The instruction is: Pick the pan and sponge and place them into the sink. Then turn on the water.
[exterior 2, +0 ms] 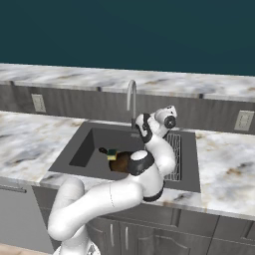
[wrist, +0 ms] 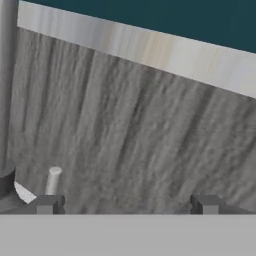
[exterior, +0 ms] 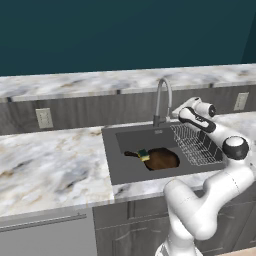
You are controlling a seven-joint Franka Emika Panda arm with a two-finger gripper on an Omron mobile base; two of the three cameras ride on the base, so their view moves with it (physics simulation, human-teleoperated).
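The gripper (wrist: 125,202) hovers behind the sink (exterior: 112,162), close to the grey backsplash (wrist: 150,130), its fingertips (wrist: 46,204) spread wide with nothing between them. Just to its side in the hand view rise the steel faucet (exterior: 162,97) stem and a small pale lever (wrist: 53,180).

The pan (exterior: 162,159) lies on the sink floor — well below and in front of the gripper — with its short black handle pointing away from the wire rack (exterior: 197,145). The sponge (exterior: 144,155) rests on the pan where the handle meets the bowl, green side up, touching it. In the right base view the arm covers part of the pan (exterior 2: 121,162), while the sponge (exterior 2: 112,155) shows beside it.

Counted: 1 pan, 1 sponge, 1 sink, 1 faucet, 1 wire rack and 2 wall outlets (exterior: 44,118) above the marbled tabletop (exterior: 50,165).

No brand, label or writing can be read on anything.
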